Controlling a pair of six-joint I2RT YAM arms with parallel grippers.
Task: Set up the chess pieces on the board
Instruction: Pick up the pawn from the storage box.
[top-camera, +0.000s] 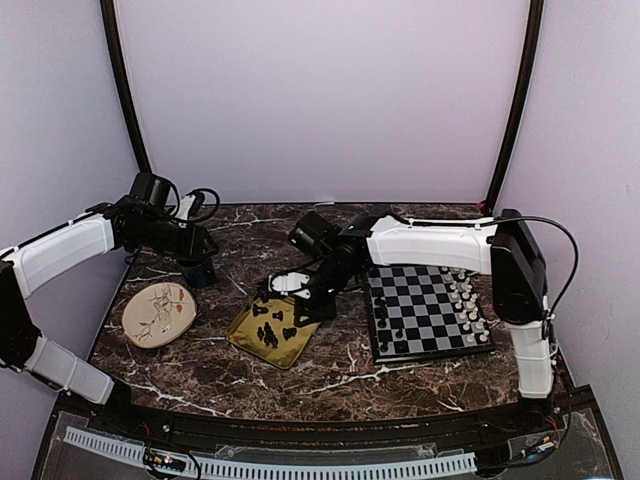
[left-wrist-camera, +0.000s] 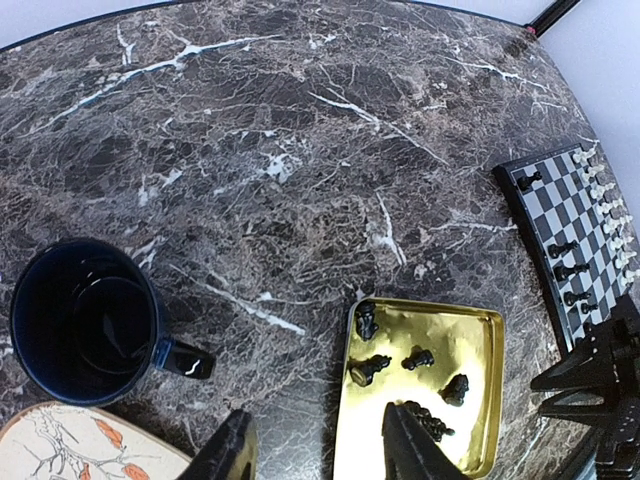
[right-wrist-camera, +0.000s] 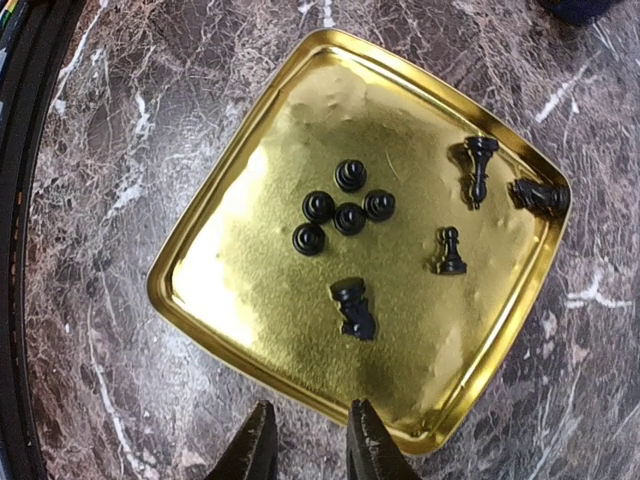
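Note:
The checkerboard (top-camera: 425, 310) lies at the right, with white pieces (top-camera: 466, 297) along its right side and a few black pieces (top-camera: 384, 310) on its left columns. Several black pieces (right-wrist-camera: 345, 210) lie in the gold tray (right-wrist-camera: 250, 310), also seen in the top view (top-camera: 250, 335) and left wrist view (left-wrist-camera: 480, 340). My right gripper (right-wrist-camera: 310, 445) hovers above the tray's right rim, open and empty; in the top view it (top-camera: 305, 305) is over the tray. My left gripper (left-wrist-camera: 320, 450) is open and empty, high over the table's left, between the mug and tray.
A dark blue mug (left-wrist-camera: 85, 320) stands at the left, also seen in the top view (top-camera: 200, 270). A round floral plate (top-camera: 160, 312) lies in front of it. The board's corner shows in the left wrist view (left-wrist-camera: 570, 230). The marble table ends at a dark rim.

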